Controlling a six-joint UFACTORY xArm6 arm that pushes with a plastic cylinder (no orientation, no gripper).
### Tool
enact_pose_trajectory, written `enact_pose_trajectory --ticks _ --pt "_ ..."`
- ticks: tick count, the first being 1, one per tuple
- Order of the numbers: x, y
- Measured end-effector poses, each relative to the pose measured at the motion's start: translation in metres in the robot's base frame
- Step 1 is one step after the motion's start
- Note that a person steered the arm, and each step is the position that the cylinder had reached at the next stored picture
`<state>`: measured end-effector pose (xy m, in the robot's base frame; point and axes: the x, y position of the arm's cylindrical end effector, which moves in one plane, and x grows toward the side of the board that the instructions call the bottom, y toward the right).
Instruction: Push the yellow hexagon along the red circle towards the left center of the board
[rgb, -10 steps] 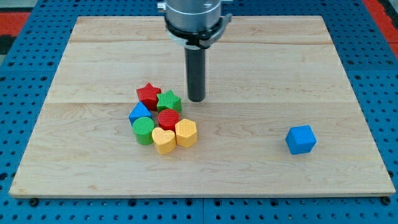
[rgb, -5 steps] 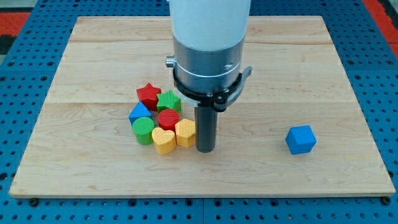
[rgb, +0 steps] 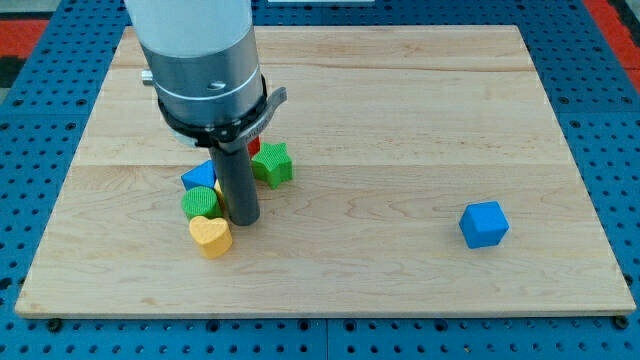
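Note:
My tip (rgb: 241, 221) stands on the board in the middle of the block cluster at the view's left centre. Only a sliver of the yellow hexagon shows left of the rod, and the red circle does not show; the rod and the arm's body cover that spot. A green circle (rgb: 200, 203) touches the rod on its left. A yellow heart (rgb: 210, 236) lies just below-left of the tip. A blue triangle (rgb: 199, 177) sits above the green circle. A green star (rgb: 272, 163) is right of the rod, and a sliver of the red star (rgb: 254, 146) peeks out behind it.
A blue cube (rgb: 484, 224) stands alone at the view's right. The wooden board (rgb: 400, 100) lies on a blue pegboard (rgb: 620, 120). The arm's wide grey body hides the board's upper left part.
My tip swept left from the yellow hexagon's right side into the cluster. The cluster shifted left and spread; the yellow heart, green circle and blue triangle moved left; the hexagon went mostly out of sight and the red circle fully.

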<state>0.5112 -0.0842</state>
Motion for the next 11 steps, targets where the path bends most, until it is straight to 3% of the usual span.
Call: enact_pose_trajectory --ticks 5,10,11 --pt "-0.091 -0.019" --pt "-0.129 -0.040" --pt "-0.112 -0.045"
